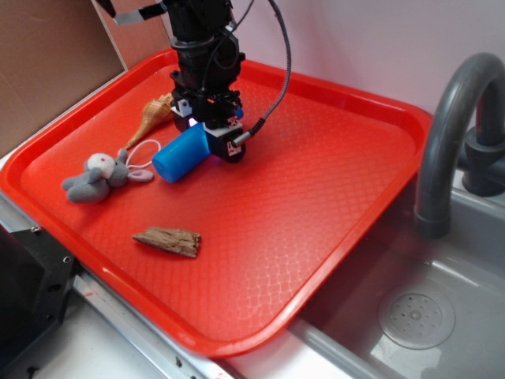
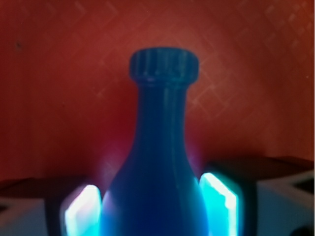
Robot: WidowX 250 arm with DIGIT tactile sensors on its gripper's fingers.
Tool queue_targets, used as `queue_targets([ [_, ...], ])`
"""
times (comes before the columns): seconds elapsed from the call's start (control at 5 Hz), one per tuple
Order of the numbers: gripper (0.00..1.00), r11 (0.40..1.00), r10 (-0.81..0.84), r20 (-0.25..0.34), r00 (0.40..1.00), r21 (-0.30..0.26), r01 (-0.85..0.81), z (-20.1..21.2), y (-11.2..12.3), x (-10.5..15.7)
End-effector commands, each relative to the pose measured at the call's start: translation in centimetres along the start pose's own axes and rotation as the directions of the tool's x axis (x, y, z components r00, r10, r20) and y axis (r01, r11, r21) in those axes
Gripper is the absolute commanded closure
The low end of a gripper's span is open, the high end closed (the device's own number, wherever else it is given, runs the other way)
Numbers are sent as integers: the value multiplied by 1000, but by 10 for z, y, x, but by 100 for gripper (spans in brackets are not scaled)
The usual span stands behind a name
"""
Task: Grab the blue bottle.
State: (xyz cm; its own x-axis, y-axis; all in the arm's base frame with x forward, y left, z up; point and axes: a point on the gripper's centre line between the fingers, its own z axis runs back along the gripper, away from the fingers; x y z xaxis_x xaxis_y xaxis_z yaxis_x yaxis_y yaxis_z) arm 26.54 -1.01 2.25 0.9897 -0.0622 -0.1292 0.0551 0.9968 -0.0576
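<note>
The blue bottle (image 1: pixel 180 154) lies on its side on the red tray (image 1: pixel 316 197), with its flat base toward the plush toy and its neck under the arm. My gripper (image 1: pixel 207 130) is down over its neck end. In the wrist view the bottle (image 2: pixel 162 123) fills the middle, with its ringed mouth at the top. My gripper (image 2: pixel 150 206) has one pad on each side of the body, and the fingertips (image 2: pixel 219 196) press against it. The jaws are shut on the bottle, which rests on the tray.
A grey plush toy (image 1: pixel 96 178) lies left of the bottle and a seashell (image 1: pixel 154 110) lies behind it. A piece of brown wood (image 1: pixel 167 241) lies nearer the tray's front. A grey sink (image 1: pixel 410 316) and faucet (image 1: pixel 450 134) are to the right. Cardboard (image 1: pixel 47 55) stands at the back left.
</note>
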Motion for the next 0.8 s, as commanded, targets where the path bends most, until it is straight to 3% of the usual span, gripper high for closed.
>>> queue_targets([
  [0.0,100,999,-12,239,971,41,3,114,15,-3],
  [0.2,100,1000,0,292,956,2,0,157,19,-28],
  [0.4,100,999,-19,349,937,38,7,167,17,-51],
  [0.6,100,997,-69,312,948,-1,73,156,18,-49],
])
